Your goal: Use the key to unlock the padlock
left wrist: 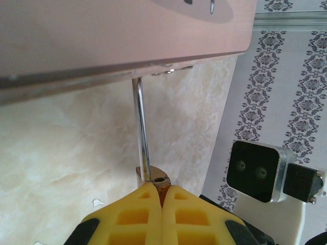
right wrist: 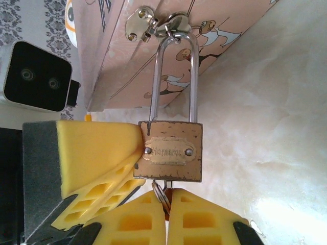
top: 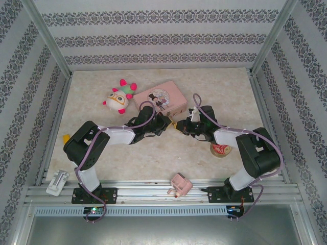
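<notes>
Padlock [right wrist: 171,151] hangs by silver shackle [right wrist: 173,76] from hasp [right wrist: 139,24] on front of pink tin [right wrist: 122,61], near table centre. Left gripper [left wrist: 162,190] clamped on padlock body from side, shackle rising straight above its fingertips. Right gripper [right wrist: 167,194] pinched closed on key [right wrist: 164,187] directly under padlock; key mostly hidden between yellow pads, its ring touching padlock underside.
</notes>
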{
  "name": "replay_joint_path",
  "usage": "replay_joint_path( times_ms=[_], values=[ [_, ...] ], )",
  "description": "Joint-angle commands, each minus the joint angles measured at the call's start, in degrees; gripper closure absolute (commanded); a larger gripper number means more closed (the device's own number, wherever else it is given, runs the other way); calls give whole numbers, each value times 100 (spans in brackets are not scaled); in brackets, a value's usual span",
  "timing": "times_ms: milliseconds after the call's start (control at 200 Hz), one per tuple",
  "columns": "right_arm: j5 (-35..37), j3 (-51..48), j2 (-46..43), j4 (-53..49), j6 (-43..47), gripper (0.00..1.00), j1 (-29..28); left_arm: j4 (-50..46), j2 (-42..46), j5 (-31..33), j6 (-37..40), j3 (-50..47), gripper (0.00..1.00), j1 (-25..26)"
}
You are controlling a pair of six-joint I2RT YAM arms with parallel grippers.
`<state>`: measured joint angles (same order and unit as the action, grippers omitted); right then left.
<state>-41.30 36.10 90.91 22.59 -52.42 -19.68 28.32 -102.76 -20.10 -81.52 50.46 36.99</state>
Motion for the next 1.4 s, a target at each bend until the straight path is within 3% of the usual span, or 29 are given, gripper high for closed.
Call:
replay_joint_path(
  times_ms=[0,150,435,545,795,1394],
  values=[
    [594,73,7,697,-191,100,211,-98,85,-553,-57,-161,75,93],
    [643,64,5,637,-70,100,210,-353,230,-340,101,-116,38,90],
    [724,126,-12,443,85,100,206,-854,471,250,543,166,16,89],
    [791,143,-21,358,149,100,193,-811,509,336,598,172,0,87],
    [1251,117,48,124,436,100,14,-591,761,494,1010,117,1,98],
    [2001,413,575,-115,716,88,-325,-980,2394,1789,2808,-453,1,64]
  ],
)
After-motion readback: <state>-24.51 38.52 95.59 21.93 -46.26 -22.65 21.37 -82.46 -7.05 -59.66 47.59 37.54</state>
